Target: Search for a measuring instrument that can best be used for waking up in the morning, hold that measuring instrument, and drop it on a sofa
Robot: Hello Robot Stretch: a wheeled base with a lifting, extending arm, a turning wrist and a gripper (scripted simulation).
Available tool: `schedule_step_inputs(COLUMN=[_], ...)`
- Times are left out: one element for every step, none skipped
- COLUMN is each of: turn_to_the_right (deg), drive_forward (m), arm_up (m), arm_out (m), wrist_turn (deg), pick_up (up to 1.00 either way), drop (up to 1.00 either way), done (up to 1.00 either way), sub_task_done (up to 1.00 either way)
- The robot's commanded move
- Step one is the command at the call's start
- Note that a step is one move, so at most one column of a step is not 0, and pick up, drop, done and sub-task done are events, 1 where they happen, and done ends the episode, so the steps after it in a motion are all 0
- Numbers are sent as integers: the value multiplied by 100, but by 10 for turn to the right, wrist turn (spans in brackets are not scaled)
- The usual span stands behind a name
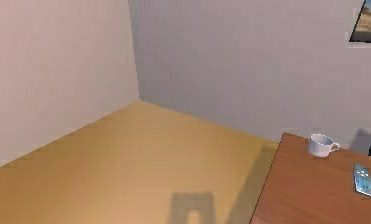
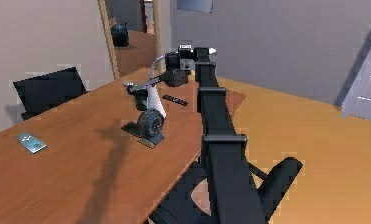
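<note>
Walls: pale, meeting at a far corner.
Floor: tan.
Desk: brown wood, black chair at far left.

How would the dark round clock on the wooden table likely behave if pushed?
The dark round clock stands upright on a small flat base, so it would probably slide rather than roll; a high push might tip it. It looks rigid and compact, likely light.

Clock on tbl, flat item L of it, chair behind
</note>
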Motion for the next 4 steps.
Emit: schedule_step_inputs(turn_to_the_right=[0,0,0,0], drive_forward=[0,0,0,0], arm_up=[-30,0,10,24], arm_out=[0,0,0,0], wrist_turn=[0,0,0,0], pick_up=[0,100,0,0], drop=[0,0,0,0], done=[0,0,0,0], sub_task_done=[0,0,0,0])
